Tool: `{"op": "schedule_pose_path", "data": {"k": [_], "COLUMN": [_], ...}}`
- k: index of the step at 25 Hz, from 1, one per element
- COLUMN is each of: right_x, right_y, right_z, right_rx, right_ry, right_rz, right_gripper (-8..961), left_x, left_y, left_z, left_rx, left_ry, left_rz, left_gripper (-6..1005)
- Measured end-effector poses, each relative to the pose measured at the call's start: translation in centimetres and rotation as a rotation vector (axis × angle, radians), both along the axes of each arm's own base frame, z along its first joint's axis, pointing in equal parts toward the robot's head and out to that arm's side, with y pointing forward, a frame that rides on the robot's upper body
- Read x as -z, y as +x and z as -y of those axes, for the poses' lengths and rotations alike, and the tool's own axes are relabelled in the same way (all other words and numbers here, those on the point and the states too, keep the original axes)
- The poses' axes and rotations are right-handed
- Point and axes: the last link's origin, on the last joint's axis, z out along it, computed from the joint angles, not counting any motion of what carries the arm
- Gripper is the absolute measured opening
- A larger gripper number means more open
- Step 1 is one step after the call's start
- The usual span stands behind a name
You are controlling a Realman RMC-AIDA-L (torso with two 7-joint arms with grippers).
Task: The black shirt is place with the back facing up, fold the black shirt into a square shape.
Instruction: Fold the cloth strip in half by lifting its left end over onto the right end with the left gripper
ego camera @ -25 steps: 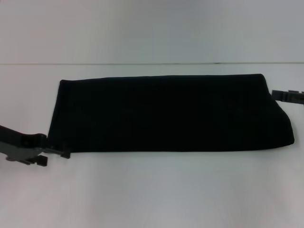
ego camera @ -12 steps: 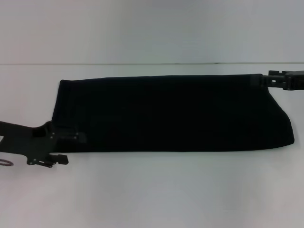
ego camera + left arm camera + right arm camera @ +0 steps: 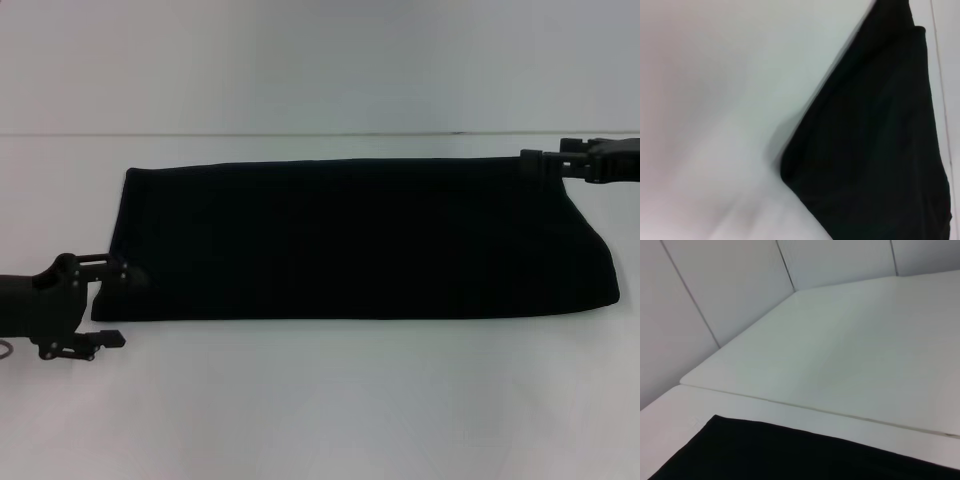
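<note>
The black shirt [image 3: 360,240] lies flat on the white table as a long folded band running left to right. My left gripper [image 3: 112,306] is open at the band's near left corner; its upper finger [image 3: 128,274] is over the cloth edge and its lower finger [image 3: 105,339] is over bare table. My right gripper [image 3: 545,160] sits at the shirt's far right corner, well above the cloth's edge. The left wrist view shows a corner of the black shirt [image 3: 870,150]. In the right wrist view an edge of the black shirt [image 3: 790,455] fills the lower part.
The white table [image 3: 320,400] has bare surface in front of the shirt and a strip behind it. A seam [image 3: 300,134] runs across behind the shirt. Pale wall panels [image 3: 715,295] stand beyond the table's corner.
My left gripper has opened wider at the shirt's near left corner. My right gripper has risen from the right edge to the far right corner. The shirt lies the same.
</note>
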Motion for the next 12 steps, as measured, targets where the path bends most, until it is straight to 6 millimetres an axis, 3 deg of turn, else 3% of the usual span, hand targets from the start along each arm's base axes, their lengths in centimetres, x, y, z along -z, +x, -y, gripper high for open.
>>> {"op": "schedule_pose_path", "data": {"k": [12], "right_x": [0.29], "right_y": [-0.17], "right_z": [-0.15], "right_rx": [-0.009], "right_ry": [0.012], "right_rz": [-0.003], "right_gripper": [924], "left_x": [0.52], "left_y": [-0.78], "left_z": [-0.54], "left_rx": [-0.041], "left_ry": [0.047], "left_rz": [-0.013], "left_gripper": [850]}}
